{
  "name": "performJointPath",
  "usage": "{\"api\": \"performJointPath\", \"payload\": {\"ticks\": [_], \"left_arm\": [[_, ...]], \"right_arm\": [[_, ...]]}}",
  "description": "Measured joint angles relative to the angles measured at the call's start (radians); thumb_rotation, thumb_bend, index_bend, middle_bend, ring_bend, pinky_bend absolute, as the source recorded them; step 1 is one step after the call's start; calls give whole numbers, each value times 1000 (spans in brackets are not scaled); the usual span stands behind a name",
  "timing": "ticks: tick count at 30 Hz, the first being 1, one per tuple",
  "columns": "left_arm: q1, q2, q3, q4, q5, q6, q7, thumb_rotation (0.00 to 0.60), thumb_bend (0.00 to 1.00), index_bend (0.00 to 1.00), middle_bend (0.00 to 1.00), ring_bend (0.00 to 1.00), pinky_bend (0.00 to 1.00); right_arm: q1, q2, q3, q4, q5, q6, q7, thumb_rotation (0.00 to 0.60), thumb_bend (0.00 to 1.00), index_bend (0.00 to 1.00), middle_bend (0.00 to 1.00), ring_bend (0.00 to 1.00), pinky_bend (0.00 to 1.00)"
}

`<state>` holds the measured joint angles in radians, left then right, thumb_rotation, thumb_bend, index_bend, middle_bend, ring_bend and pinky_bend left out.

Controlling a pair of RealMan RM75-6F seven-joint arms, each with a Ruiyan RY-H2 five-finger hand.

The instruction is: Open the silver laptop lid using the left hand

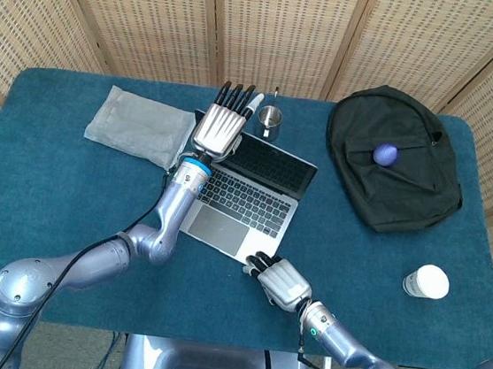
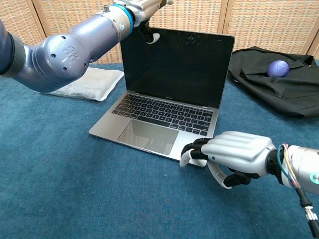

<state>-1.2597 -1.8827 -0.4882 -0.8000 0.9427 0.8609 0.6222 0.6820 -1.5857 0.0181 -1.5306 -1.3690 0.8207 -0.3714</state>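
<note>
The silver laptop (image 1: pixel 245 198) (image 2: pixel 169 112) stands open in the middle of the blue table, its dark screen (image 2: pixel 177 64) close to upright. My left hand (image 1: pixel 222 124) (image 2: pixel 142 6) grips the lid's top left corner, fingers over the top edge and behind it, thumb (image 2: pixel 152 37) on the screen side. My right hand (image 1: pixel 278 282) (image 2: pixel 239 154) lies with its fingers curled, their tips pressing on the front right corner of the laptop's base.
A steel cup (image 1: pixel 271 121) stands just behind the lid. A white padded bag (image 1: pixel 142 126) lies at the back left. A black backpack (image 1: pixel 392 161) with a purple ball (image 1: pixel 384 154) on it is at the right, a white paper cup (image 1: pixel 425 281) in front of it.
</note>
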Motion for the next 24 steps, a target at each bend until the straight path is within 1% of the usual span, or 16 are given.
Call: {"api": "performJointPath", "payload": {"ticks": [7, 15, 20, 23, 24], "left_arm": [[-9, -10, 4, 70, -15, -12, -38, 600, 452, 0, 0, 0, 0], [12, 7, 16, 73, -25, -7, -59, 600, 453, 0, 0, 0, 0], [25, 22, 26, 41, -18, 1, -74, 600, 455, 0, 0, 0, 0], [41, 48, 40, -13, 5, 13, -96, 600, 458, 0, 0, 0, 0], [53, 68, 49, -48, 22, 21, -108, 600, 459, 0, 0, 0, 0]], "right_arm": [[0, 10, -4, 4, 1, 9, 14, 600, 1000, 199, 129, 107, 266], [-2, 14, -8, 3, -1, 20, 16, 600, 1000, 199, 129, 107, 266], [-5, 16, -10, -2, 5, 30, 8, 600, 1000, 199, 129, 107, 266], [-10, 20, -10, -11, 2, 45, 10, 600, 1000, 199, 129, 107, 266], [-13, 22, -9, -15, -3, 55, 13, 600, 1000, 199, 129, 107, 266]]}}
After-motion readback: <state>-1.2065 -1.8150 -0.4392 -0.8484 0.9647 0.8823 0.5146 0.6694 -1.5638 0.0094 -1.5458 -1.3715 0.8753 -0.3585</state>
